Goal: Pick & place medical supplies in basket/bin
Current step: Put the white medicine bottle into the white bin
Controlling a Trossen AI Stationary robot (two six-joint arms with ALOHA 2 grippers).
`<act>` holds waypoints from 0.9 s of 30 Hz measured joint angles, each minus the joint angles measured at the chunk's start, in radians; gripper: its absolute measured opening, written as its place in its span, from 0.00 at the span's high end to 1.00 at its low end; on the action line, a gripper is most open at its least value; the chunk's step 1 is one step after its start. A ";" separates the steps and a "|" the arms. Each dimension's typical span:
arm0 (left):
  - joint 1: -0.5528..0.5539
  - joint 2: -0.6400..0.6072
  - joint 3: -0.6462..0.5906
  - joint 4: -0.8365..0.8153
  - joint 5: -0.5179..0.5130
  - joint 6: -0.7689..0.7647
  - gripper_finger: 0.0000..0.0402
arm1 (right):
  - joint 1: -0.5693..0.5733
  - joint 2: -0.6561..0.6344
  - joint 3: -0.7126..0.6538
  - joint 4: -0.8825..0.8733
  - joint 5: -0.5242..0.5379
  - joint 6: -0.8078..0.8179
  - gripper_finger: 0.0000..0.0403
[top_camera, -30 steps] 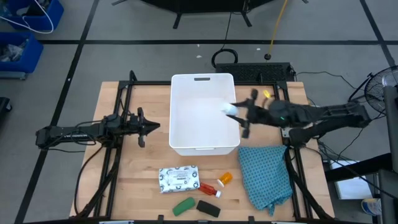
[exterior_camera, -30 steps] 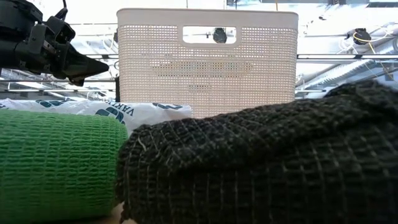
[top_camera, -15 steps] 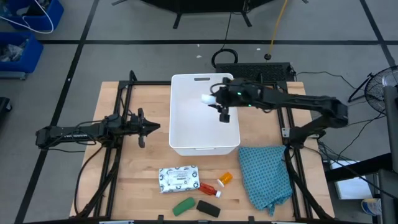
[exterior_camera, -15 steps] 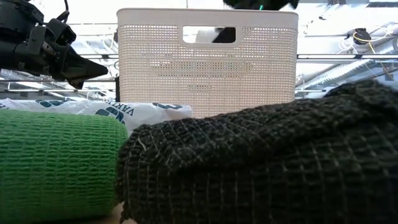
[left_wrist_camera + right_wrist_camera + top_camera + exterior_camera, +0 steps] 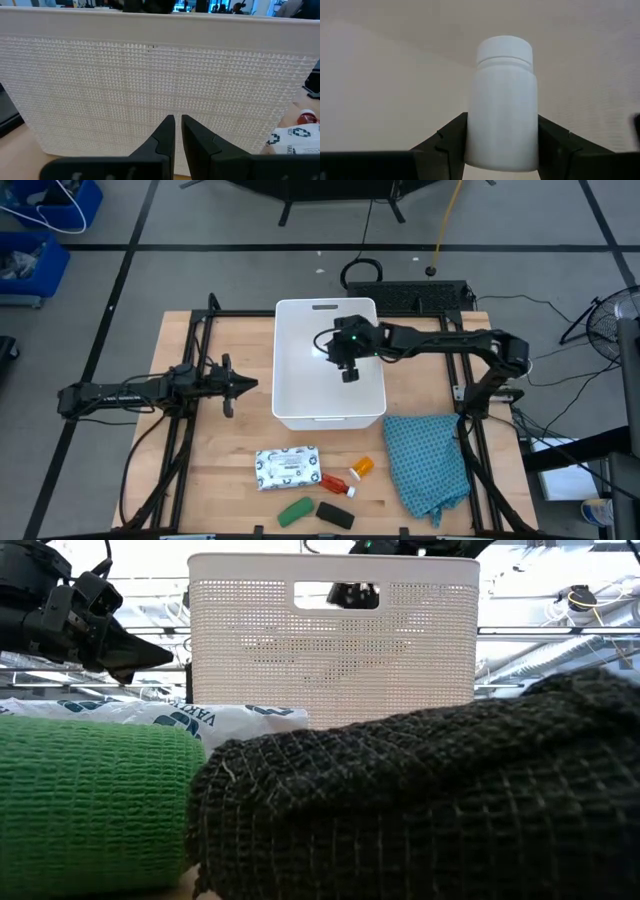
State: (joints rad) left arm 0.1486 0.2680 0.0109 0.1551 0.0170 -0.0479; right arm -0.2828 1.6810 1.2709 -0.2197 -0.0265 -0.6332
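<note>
The white tub (image 5: 300, 395) stands mid-table. My right gripper (image 5: 333, 348) reaches over its inside from the right and is shut on the small white cylinder (image 5: 323, 344), a capped bottle (image 5: 505, 105). My left gripper (image 5: 238, 385) hovers left of the tub, shut, facing its wall (image 5: 150, 85). Near the front edge lie the white printed packet (image 5: 288, 468), orange vial (image 5: 363, 466), red tube (image 5: 337, 483), green oblong (image 5: 295, 510) and black oblong (image 5: 335, 514). The low view shows the green roll (image 5: 90, 800) and black roll (image 5: 420, 800) up close. My right gripper pinches the white bottle by its body (image 5: 502, 145), below the cap, between the two fingers (image 5: 447, 142). The fingers come from the table's right and lie along the bottle, whose cap end (image 5: 504, 50) points away from them. The bottle is lifted clear inside the tub's outline.
A teal checked cloth (image 5: 428, 460) lies crumpled at the right front of the table. Black frame rails (image 5: 190, 350) run along both sides of the wooden top. Bare wood lies left of the tub and at the left front.
My right gripper has carried the white bottle from the tub's right rim toward the table's left, ending over the tub's middle, still shut on it. The left arm and the items at the front have stayed still.
</note>
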 joint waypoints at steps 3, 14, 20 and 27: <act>0.000 0.000 0.000 -0.004 0.000 0.000 0.91 | -0.005 0.041 0.000 0.014 -0.004 0.001 0.59; 0.000 0.000 0.000 -0.013 -0.001 -0.011 0.91 | -0.042 0.156 0.005 0.014 -0.008 0.072 0.58; 0.000 0.000 0.000 -0.023 -0.001 -0.014 0.91 | -0.044 0.172 0.003 0.011 -0.006 0.134 0.58; 0.000 0.000 0.000 -0.024 -0.001 -0.015 0.91 | -0.037 0.111 0.010 -0.047 0.110 0.118 0.59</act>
State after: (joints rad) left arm 0.1486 0.2680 0.0109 0.1307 0.0158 -0.0627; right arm -0.3195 1.7921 1.2806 -0.2667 0.0836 -0.5148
